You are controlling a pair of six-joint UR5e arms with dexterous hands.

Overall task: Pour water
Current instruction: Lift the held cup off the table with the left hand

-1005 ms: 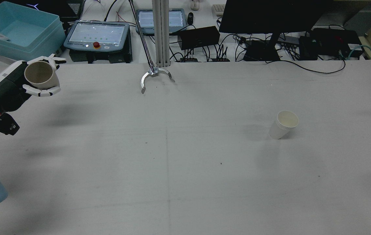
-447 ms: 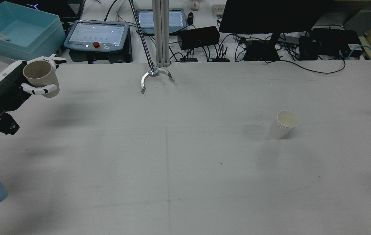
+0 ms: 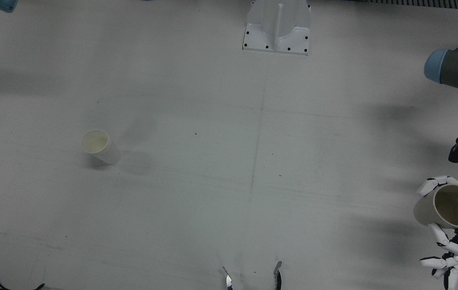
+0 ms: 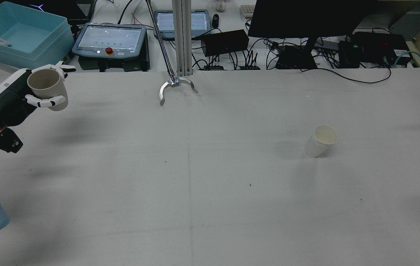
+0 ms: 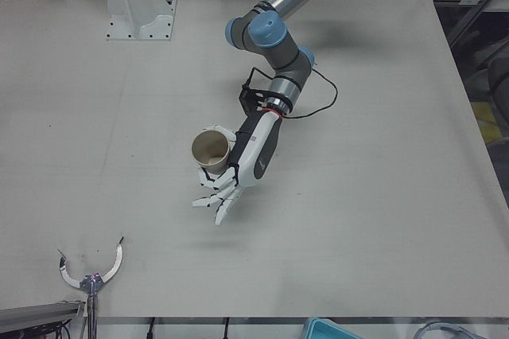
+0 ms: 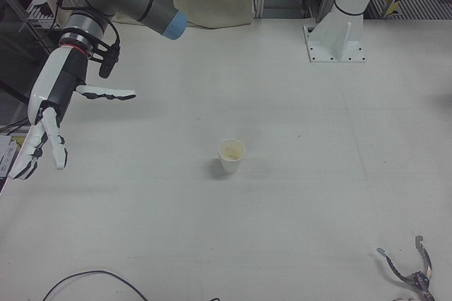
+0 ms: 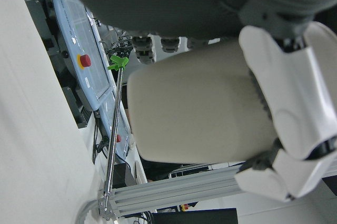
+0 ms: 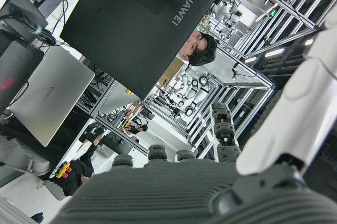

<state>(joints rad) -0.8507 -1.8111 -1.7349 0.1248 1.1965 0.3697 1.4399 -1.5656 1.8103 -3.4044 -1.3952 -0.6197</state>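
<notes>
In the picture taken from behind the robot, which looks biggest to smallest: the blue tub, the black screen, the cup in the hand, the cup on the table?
1. Black screen.
2. Blue tub.
3. The held cup in the left hand.
4. The table cup.

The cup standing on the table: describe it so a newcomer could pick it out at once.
On the white table, look to the half before the robot's right arm. A small white paper cup stands there alone and upright. Unlike the beige cup gripped by the left hand, nothing touches it.
</notes>
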